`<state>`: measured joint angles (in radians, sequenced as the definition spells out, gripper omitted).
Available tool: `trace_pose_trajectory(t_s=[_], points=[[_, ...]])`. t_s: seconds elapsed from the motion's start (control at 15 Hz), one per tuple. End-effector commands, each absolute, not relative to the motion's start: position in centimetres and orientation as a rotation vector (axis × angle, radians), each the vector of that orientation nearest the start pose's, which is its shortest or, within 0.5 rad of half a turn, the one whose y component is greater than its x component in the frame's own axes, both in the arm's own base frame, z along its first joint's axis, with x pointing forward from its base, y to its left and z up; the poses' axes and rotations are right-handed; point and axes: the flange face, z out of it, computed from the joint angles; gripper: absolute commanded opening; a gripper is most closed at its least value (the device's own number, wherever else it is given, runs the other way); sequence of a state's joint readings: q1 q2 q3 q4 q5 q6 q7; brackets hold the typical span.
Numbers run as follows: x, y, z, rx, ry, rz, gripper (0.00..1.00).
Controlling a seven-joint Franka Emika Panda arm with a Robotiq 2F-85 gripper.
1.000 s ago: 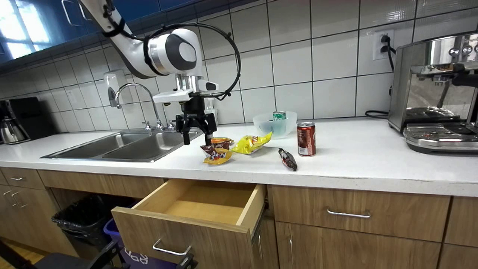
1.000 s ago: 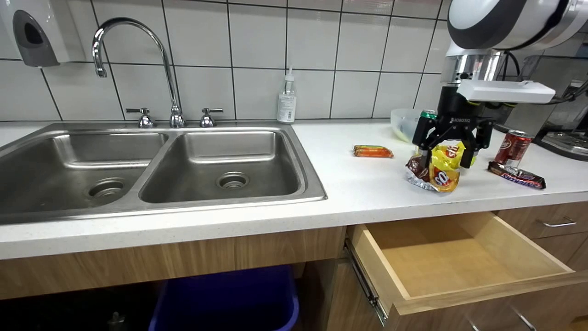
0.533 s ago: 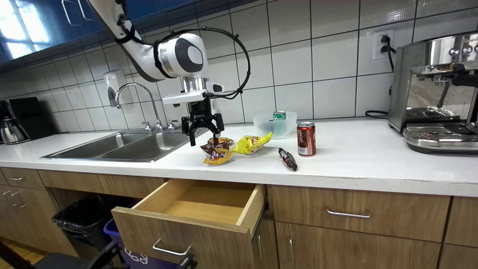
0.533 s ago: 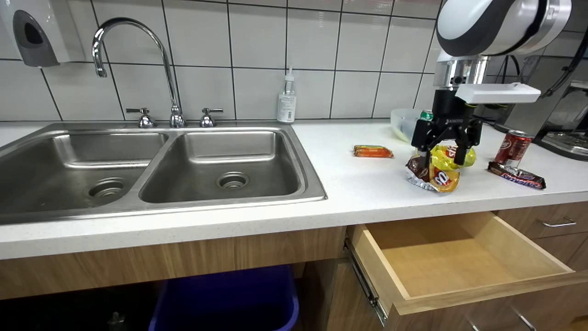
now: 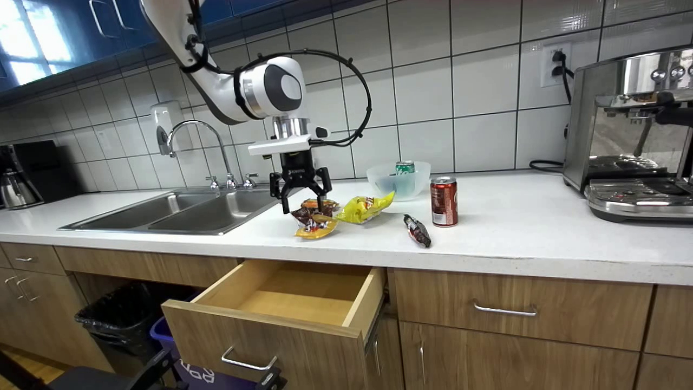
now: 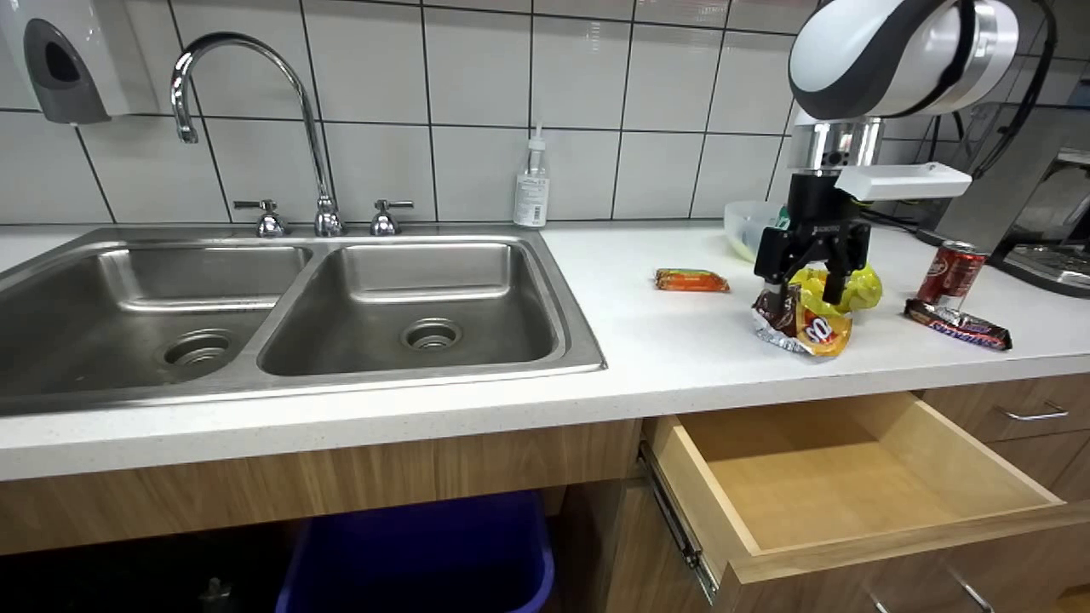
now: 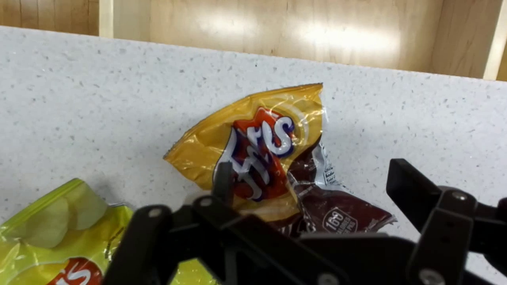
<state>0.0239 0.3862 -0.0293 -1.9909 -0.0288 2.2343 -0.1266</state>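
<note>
A: Where does the claw (image 5: 303, 208) stand right now?
B: Just above the crumpled Fritos chip bag (image 7: 263, 150), its fingers (image 7: 414, 194) spread wide and holding nothing. Whether a tip brushes the wrapper, I can't tell.
A: How does that bag lie?
B: On the white table (image 5: 514, 227), near the front edge, a little back from the open wooden drawer (image 6: 860, 485) below. Seen from the wrist, the golden face with the logo is turned up, and a brown corner marked 160 calories twists out between the two fingertips. One fingertip overlaps the bag in that view; the other is off to its side.
A: What sits around it?
B: A yellow Lay's chip bag (image 5: 361, 210) lies just beside it; I couldn't say whether the two touch. An orange-wrapped snack packet (image 6: 691, 280) lies between the Fritos chip bag and the stainless double sink (image 6: 285, 311).
A: And farther along the table?
B: A red soda can (image 5: 444, 201) stands upright with a Snickers bar (image 6: 958, 325) lying near it. Farther back, near the tiled wall (image 5: 422, 92), a translucent bowl (image 5: 380, 187) holds a green can (image 5: 404, 168). An espresso machine (image 5: 622, 135) stands well apart from all that.
A: Down below?
B: A blue bin (image 6: 426, 549), under the table by the drawer.
</note>
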Motion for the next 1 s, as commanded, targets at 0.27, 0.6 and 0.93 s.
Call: trace_pose_trajectory(t_s=[0.27,0.6,0.93], points=[[60.88,-1.36,25.66,-3.139,-0.303,0.239,1.0],[61.11,-1.75,25.35,-3.137,-0.301,0.241,1.0],[61.22,-1.99,25.21,-3.133,-0.282,0.239,0.51]])
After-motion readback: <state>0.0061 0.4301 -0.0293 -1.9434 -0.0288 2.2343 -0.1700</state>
